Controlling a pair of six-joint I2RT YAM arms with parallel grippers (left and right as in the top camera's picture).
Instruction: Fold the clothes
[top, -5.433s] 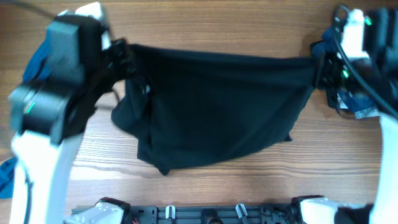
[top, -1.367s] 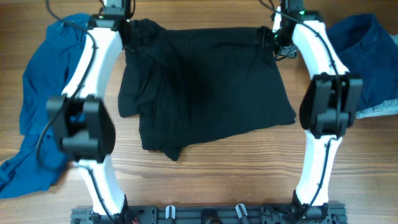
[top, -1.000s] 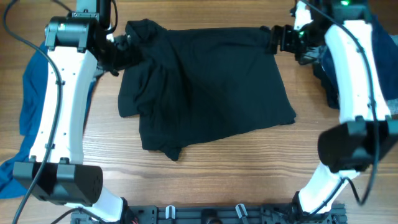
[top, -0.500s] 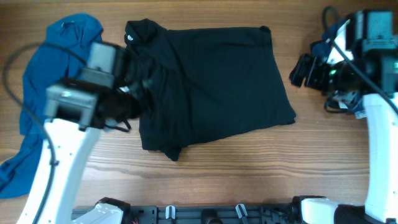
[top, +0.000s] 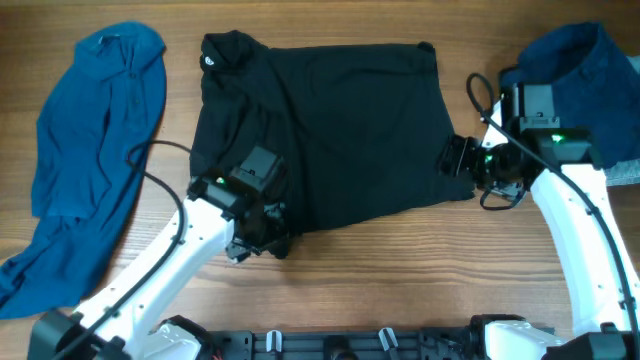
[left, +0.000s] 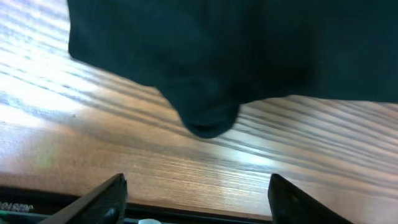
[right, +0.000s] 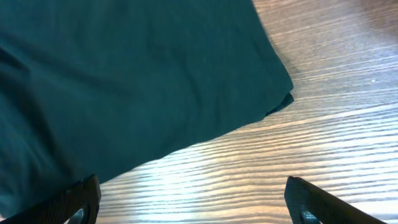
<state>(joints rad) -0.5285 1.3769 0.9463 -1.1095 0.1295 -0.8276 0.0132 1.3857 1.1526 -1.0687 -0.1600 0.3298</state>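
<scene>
The black top lies spread on the wooden table, with a small white logo mark at its far left corner. My left gripper hovers over its near left corner, which is a bunched black tip in the left wrist view. There the left gripper is open, with bare wood between its fingers. My right gripper is at the top's right edge, near the near right corner. In its wrist view the right gripper is open over wood.
A bright blue collared shirt lies crumpled along the left side. A navy piece is heaped at the far right, with a bit of grey cloth beside it. A black rail runs along the near edge.
Both grippers have left the top's far corners and come toward me. The left now sits at the near left corner and the right at the right edge. The top lies released.
</scene>
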